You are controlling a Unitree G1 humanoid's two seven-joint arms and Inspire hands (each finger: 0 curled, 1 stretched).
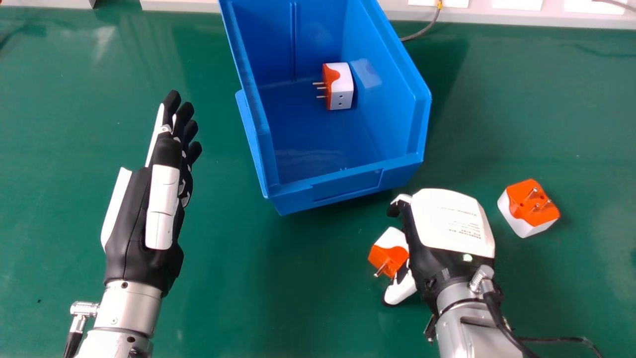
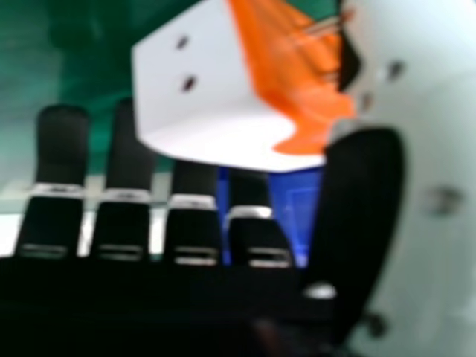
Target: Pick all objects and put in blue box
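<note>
My left hand is held over the table at the left, fingers straight, holding nothing. My right hand is in front of the blue box's right corner, palm side turned left. Its fingers and thumb are round an orange and white plug adapter. In the right hand view the adapter lies between the fingers and thumb of my right hand, hiding some fingertips. A second adapter rests on the table right of that hand, pins up. Inside the blue box another adapter lies by the right wall.
The green table extends around the box. A grey cable runs behind the box, near the pale strip at the table's far edge. A dark cable trails from my right forearm.
</note>
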